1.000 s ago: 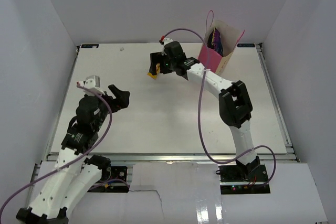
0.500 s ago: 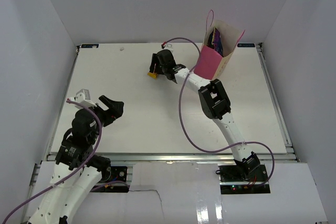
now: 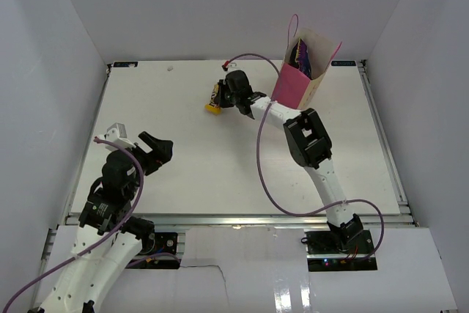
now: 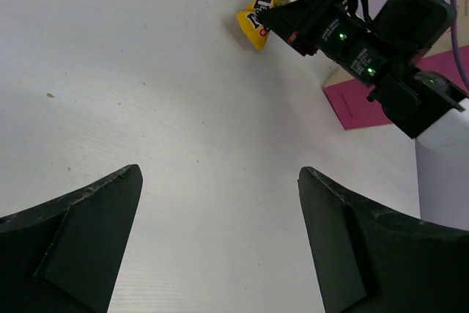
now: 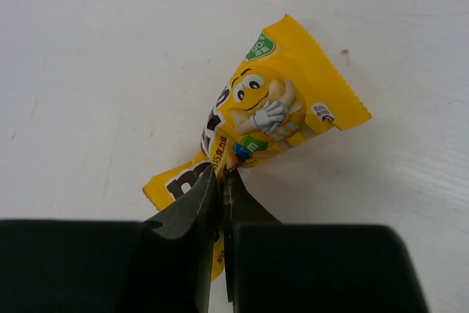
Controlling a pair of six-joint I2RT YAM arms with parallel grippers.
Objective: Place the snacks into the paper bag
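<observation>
A yellow candy packet [image 3: 212, 102] lies on the white table left of the paper bag, and my right gripper [image 3: 220, 96] is shut on it. In the right wrist view the fingertips pinch the packet [image 5: 272, 124] at its crumpled middle, with my right gripper [image 5: 222, 175] low over the table. The pink paper bag [image 3: 294, 87] stands upright at the far right. A dark blue-purple snack bag [image 3: 300, 54] shows in its open top. My left gripper [image 3: 157, 146] hovers open and holds nothing at the near left. From its wrist view [image 4: 220, 174] the packet [image 4: 260, 23] is far ahead.
White walls enclose the table [image 3: 183, 166] on three sides. A purple cable [image 3: 262, 174] loops off the right arm over the table's middle. The bag's thin pink handle [image 3: 294, 23] sticks up above its rim.
My right gripper has shut on the yellow packet, crumpling it. The right arm's elbow swung left, then slightly back to the right. The left arm pulled back toward the near left and stopped.
</observation>
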